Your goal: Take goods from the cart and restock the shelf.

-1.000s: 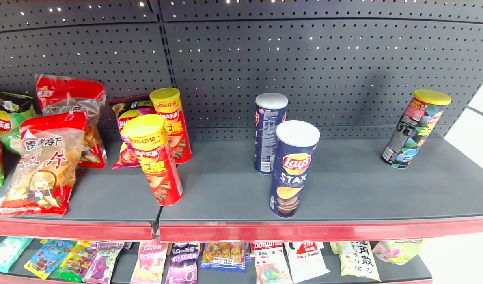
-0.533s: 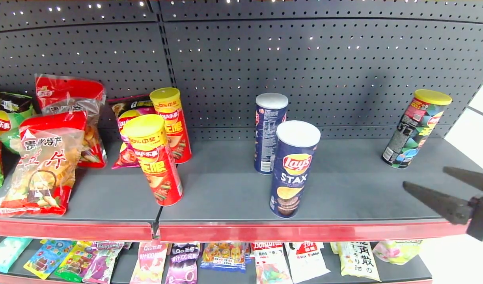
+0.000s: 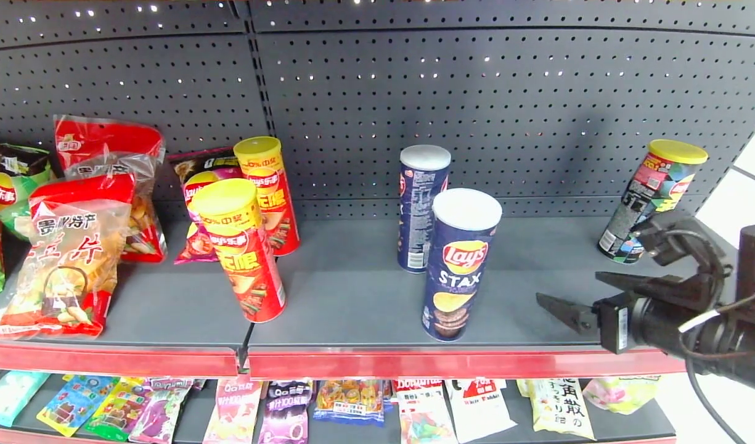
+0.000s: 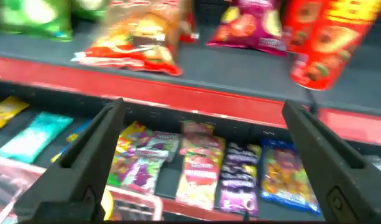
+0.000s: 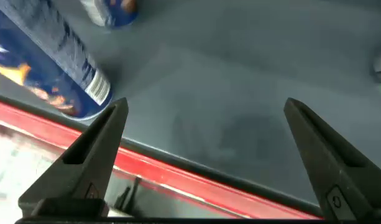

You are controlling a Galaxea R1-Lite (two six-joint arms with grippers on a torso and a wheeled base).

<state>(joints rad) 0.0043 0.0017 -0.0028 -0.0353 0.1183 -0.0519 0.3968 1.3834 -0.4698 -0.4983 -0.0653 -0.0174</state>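
shelf (image 3: 352, 290) under right gripper (image 3: 567, 286), fingers (image 3: 562, 311) spread; left gripper (image 4: 202, 104) faces lower packets (image 4: 202, 174).

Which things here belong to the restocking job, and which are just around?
Job: grey metal shelf with red front edge; right gripper, jaws open and empty, by its front edge.
Just around: dark blue cylindrical chip can with white lid; red chip can with yellow lid; colourful sachets on the lower shelf.
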